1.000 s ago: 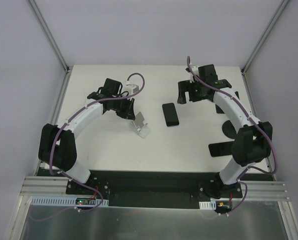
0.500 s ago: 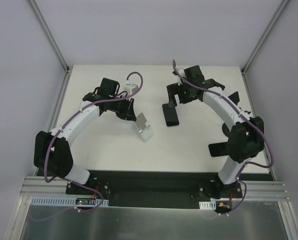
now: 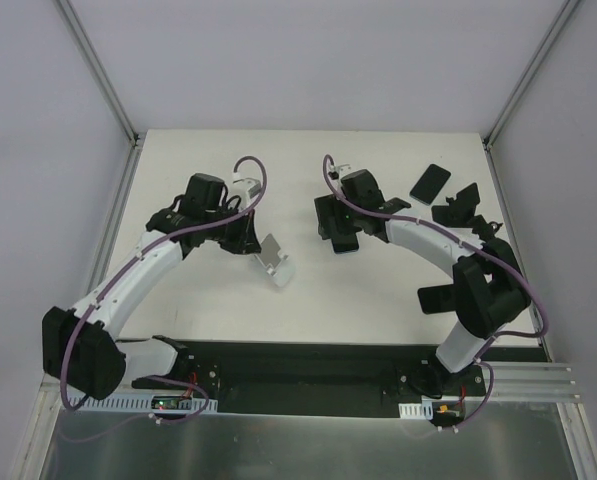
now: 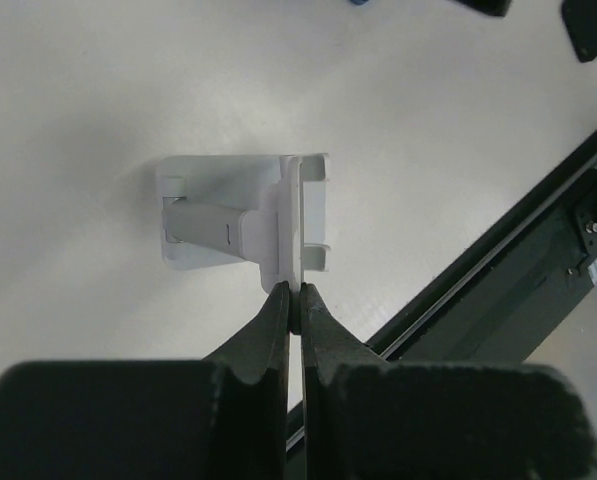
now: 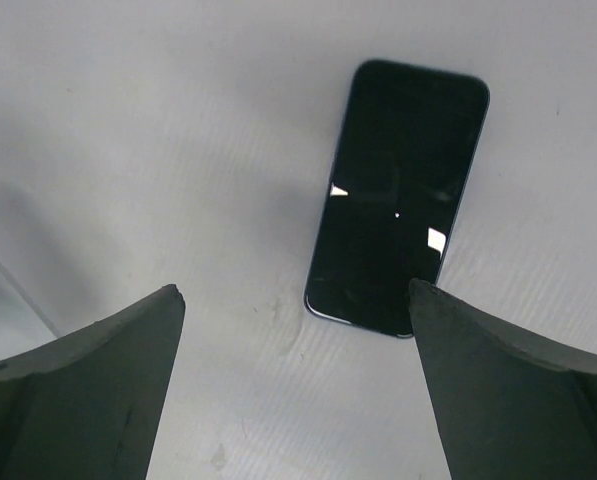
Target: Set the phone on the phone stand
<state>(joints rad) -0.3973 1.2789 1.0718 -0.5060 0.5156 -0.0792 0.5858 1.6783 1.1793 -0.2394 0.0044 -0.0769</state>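
The left gripper [image 4: 296, 300] is pinched tight on the thin upright plate of the white phone stand [image 4: 233, 225], whose base hangs above the table [image 4: 98, 90] just ahead of its fingertips. The right gripper [image 5: 296, 292] hangs spread wide and holds nothing. The black phone [image 5: 398, 190] lies flat below and just ahead of it, nearer one finger.

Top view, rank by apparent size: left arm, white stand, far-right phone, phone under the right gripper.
1. left arm
2. stand
3. far-right phone, only slightly smaller than the stand
Unranked: phone under the open right gripper, mostly hidden.
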